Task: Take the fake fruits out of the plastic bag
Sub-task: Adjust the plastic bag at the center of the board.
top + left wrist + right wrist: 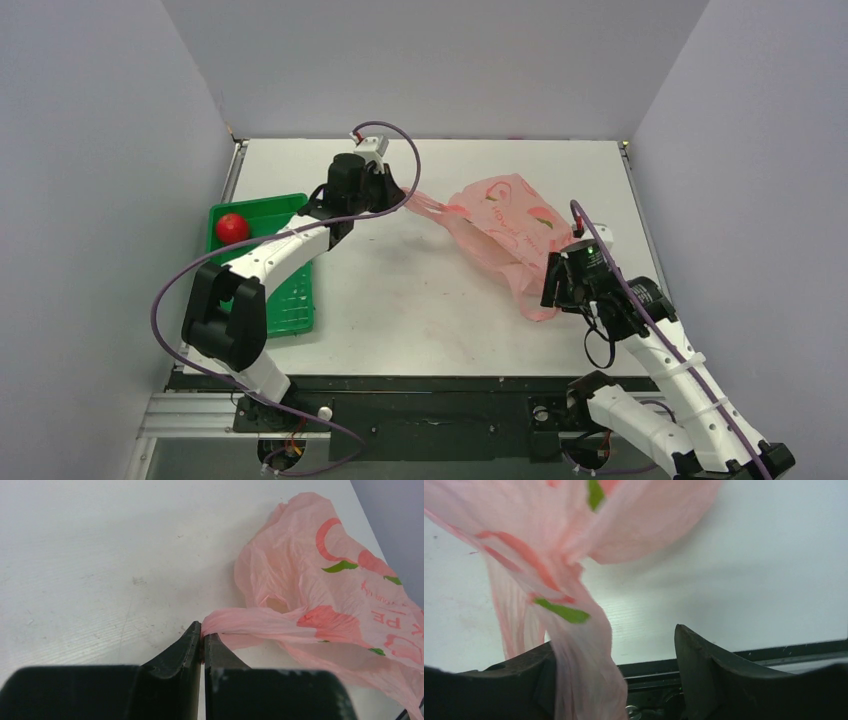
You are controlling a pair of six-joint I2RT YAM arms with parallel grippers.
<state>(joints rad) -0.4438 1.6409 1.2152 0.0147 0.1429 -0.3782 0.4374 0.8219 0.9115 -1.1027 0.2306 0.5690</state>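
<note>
- Left wrist: left gripper (202, 639) fingers pressed together on a twisted handle (250, 622) of the bag (320, 575), high over the table (100, 555).
- Right wrist: right gripper (616, 647) fingers wide apart; bag film hangs between them, against one finger, not clamped.
- Top external: bag stretched between the two grippers, right of the table's centre; its contents hidden by the film.
- Top external: green tray (285, 300) at the left table edge, red fruit (232, 228) in its far end.
</note>
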